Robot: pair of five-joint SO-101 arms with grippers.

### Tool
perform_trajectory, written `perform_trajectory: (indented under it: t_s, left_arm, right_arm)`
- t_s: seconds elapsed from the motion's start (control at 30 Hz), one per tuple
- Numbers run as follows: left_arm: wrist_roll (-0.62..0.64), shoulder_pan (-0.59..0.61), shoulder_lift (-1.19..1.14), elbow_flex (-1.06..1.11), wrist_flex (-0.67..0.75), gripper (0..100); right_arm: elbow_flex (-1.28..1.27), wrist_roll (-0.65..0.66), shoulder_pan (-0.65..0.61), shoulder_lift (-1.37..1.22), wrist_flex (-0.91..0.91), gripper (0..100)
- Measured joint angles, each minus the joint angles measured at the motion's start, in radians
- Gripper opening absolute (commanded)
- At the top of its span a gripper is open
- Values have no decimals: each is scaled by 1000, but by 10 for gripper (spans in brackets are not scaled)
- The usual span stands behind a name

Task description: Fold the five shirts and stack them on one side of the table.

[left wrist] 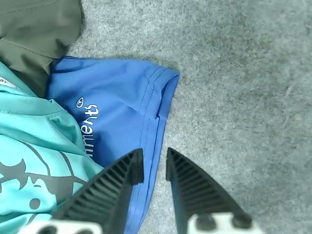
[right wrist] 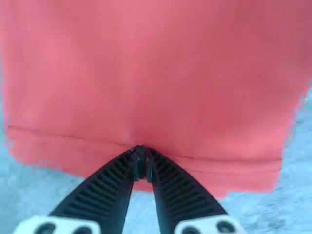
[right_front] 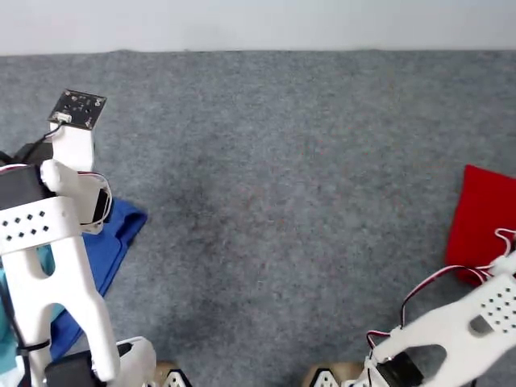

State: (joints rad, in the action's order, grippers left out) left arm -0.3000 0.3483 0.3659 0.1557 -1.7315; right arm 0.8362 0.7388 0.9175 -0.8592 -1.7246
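Apparently, right end effector (right wrist: 140,156) pinches shirt (right wrist: 146,73).

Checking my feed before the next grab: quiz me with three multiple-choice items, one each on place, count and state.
1. The red shirt lies: A, by the right arm; B, mid-table; C, on a chair.
2. Shirts in the left wrist view: A, one; B, three; C, five.
3. The left claw is: A, shut on cloth; B, slightly open; C, holding a hanger.
Key: 1 A, it lies at that arm's table edge. 2 B, blue shirt, teal shirt, olive shirt. 3 B, a gap shows between its fingers above the blue shirt.
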Motion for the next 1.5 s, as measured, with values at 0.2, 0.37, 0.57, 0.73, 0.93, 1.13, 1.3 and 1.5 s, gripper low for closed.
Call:
perform_trajectory:
  t_s: [0.2, 0.37, 0.57, 0.73, 0.93, 1.13, 1.3, 1.5]
  left_arm:
    - [0, 0, 0, 0, 0, 97]
    - [0, 0, 0, 0, 0, 97]
    - [0, 0, 0, 0, 0, 97]
    - [0, 0, 0, 0, 0, 97]
    - [0, 0, 0, 0, 0, 97]
    - [0, 0, 0, 0, 0, 97]
    - [0, 0, 0, 0, 0, 97]
    - [0, 0, 0, 0, 0, 97]
  right_arm:
    - [0, 0, 8, 2, -26, 9]
    - [-3, 0, 14, 52, -29, 9]
    - [-68, 0, 15, 140, -28, 9]
    - [-68, 0, 41, 149, 107, 9]
    - [-68, 0, 66, 49, 230, 9]
    - [-68, 0, 80, 26, 51, 9]
    - [-68, 0, 80, 48, -26, 9]
    - [-68, 0, 81, 135, -26, 9]
